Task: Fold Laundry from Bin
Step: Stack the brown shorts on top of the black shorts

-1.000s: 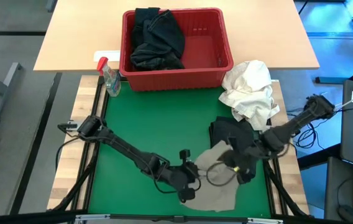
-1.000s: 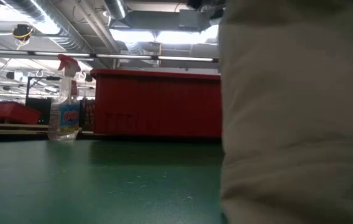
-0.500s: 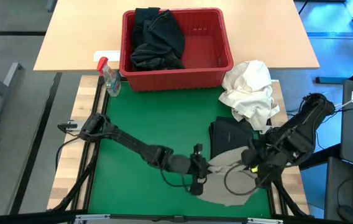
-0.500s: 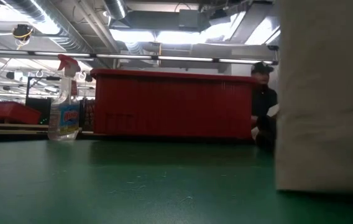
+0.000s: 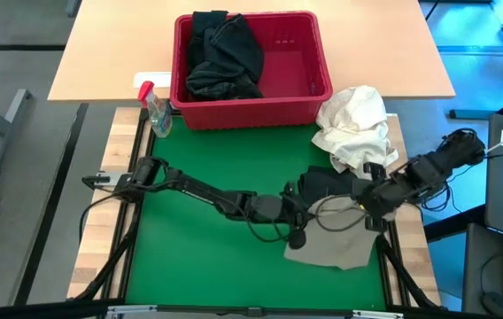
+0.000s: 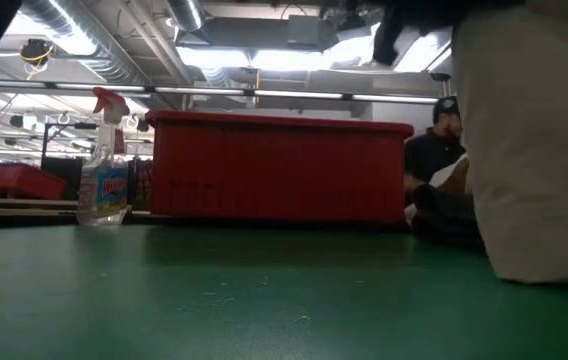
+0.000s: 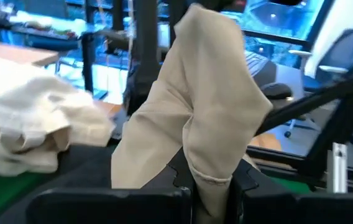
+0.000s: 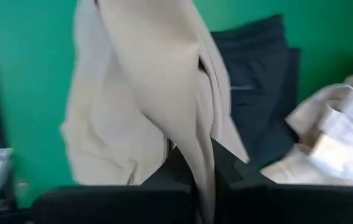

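The khaki-beige garment [image 5: 331, 244] is at the near right of the green mat [image 5: 207, 257], and both my grippers are shut on it. My left gripper [image 5: 297, 217] is at its left end and my right gripper [image 5: 368, 202] at its right end. In the low view the khaki garment [image 6: 534, 150] hangs down with its lower edge on the mat. A folded black garment [image 5: 327, 186] lies flat just beyond it. The red bin [image 5: 309, 97] stands on the far table with dark garments [image 5: 225, 53] in its left half. My left gripper pinches a bunched fold of the khaki garment [image 7: 209, 168] between its two fingers. The cloth stands up out of the fingers in several layers and runs slack toward the other gripper. The lower part of the garment [image 5: 322, 252] lies on the mat. My right gripper pinches a bunched edge of the khaki garment [image 8: 200, 146] between its two fingers. Several layers show in the hold. The cloth falls away from the fingers, slack, down onto the mat [image 8: 33, 93].
A white cloth bundle [image 5: 358, 128] lies at the far right of the mat, next to the black garment. A spray bottle [image 5: 156, 111] stands left of the bin. A person [image 6: 442, 140] shows in the room beyond the table. The mat's left half is bare green.
Both grippers have gone toward the table's right and far edges, still shut on the khaki garment. The garment has been drawn along the mat to the right and now lies closer to the black garment. In the low view it has moved off to the right.
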Controlling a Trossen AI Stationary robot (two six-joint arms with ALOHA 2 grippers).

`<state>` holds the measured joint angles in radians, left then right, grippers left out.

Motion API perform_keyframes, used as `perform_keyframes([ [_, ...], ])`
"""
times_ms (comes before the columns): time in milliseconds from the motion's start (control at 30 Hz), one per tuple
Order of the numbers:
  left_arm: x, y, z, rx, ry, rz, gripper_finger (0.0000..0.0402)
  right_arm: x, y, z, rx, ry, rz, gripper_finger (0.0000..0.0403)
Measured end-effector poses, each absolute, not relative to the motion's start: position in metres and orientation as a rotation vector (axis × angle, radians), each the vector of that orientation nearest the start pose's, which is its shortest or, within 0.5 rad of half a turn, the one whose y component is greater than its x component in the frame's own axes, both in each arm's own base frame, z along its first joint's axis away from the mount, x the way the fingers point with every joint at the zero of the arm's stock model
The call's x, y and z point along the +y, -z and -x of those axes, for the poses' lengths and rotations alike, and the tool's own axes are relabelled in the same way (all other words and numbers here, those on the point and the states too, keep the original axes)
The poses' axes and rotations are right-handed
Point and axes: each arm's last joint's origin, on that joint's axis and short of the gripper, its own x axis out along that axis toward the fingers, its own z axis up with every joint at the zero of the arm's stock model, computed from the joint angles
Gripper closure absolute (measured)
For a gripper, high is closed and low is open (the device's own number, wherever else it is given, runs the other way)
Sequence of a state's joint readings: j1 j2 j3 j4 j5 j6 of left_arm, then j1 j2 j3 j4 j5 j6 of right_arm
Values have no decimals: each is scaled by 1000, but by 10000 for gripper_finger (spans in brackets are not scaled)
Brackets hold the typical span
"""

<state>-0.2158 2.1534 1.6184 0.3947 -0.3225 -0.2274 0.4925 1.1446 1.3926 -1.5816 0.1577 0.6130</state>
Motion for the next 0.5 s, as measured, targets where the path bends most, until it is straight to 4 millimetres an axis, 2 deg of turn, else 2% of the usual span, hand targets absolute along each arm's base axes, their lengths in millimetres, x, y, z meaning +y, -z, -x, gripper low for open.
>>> perform_keyframes([
  [100, -82, -228, -496, 140, -157, 192, 376, 57, -355, -143, 1325, 156, -67, 394],
  [300, -49, -224, -500, 165, -228, 193, 376, 38, -318, -149, 1407, 330, 39, 365],
  [400, -38, -224, -501, 161, -244, 213, 376, 29, -300, -149, 1419, 461, 78, 356],
  [500, -32, -222, -502, 180, -246, 217, 364, 25, -286, -149, 1451, 496, 89, 340],
])
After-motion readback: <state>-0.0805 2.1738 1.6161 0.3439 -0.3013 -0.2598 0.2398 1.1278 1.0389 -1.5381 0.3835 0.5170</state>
